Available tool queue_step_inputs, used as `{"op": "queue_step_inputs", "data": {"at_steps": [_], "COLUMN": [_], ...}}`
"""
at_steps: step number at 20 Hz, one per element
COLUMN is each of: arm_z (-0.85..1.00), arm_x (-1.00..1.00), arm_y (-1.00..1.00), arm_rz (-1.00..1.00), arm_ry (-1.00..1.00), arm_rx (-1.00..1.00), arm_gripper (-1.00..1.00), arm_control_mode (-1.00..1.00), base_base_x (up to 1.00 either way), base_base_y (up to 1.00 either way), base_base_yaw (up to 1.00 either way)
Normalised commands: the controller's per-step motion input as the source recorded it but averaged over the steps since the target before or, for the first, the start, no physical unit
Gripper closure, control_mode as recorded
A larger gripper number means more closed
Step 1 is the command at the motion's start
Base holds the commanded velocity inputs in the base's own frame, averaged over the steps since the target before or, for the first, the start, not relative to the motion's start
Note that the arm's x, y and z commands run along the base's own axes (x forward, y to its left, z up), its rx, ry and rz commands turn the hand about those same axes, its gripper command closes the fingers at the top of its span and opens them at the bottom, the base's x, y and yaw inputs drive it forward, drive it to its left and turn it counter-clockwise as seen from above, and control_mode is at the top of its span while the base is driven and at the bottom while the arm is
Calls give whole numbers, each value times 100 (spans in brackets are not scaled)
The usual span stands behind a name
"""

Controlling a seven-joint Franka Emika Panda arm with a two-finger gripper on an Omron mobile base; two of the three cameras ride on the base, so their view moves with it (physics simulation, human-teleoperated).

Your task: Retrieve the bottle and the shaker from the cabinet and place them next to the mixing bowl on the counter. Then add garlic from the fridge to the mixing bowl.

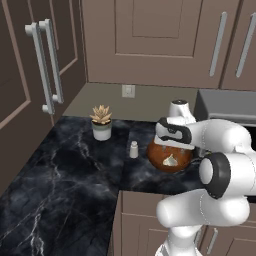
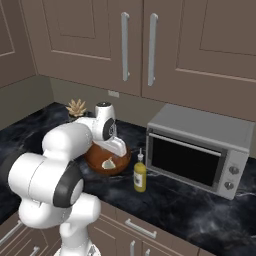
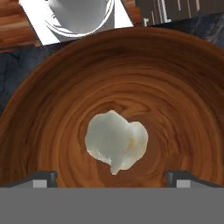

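garlic: pale, lumpy garlic bulb [image 3: 116, 142] lies at centre of the round brown wooden mixing bowl [image 3: 183, 87], directly below the end effector [image 3: 111, 177]
end effector: spread wide, empty
next: withdraw straight up

bowl [image 3: 52, 109]: brown wood with ringed grain
garlic [image 3: 116, 141]: pale off-white
bottle [image 2: 140, 175]: yellow, grey spout, white label
shaker [image 1: 134, 149]: off-white
bench [image 1: 65, 175]: black marble look, white veins
cabinet doors [image 2: 90, 40]: taupe-brown, silver bar handles
microwave [image 2: 200, 150]: grey, dark door
plant pot [image 1: 102, 131]: white, with a tan-green succulent
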Motion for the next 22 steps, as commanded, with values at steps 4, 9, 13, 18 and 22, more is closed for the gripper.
{"op": "queue_step_inputs", "data": {"at_steps": [4,9,13,18,22], "arm_z": [43,33,49,37,16], "arm_x": [-58,-99,-100,-100,-100], "arm_y": [17,25,22,15,5], "arm_rz": [-4,-1,0,-1,-1], "arm_ry": [1,0,0,1,2], "arm_rx": [0,0,0,0,0], "arm_gripper": [-100,-100,-100,-100,-100], "arm_control_mode": [-100,-100,-100,-100,-100], "base_base_x": [0,0,0,0,0], "base_base_y": [0,0,0,0,0], "base_base_yaw": [0,0,0,0,0]}}
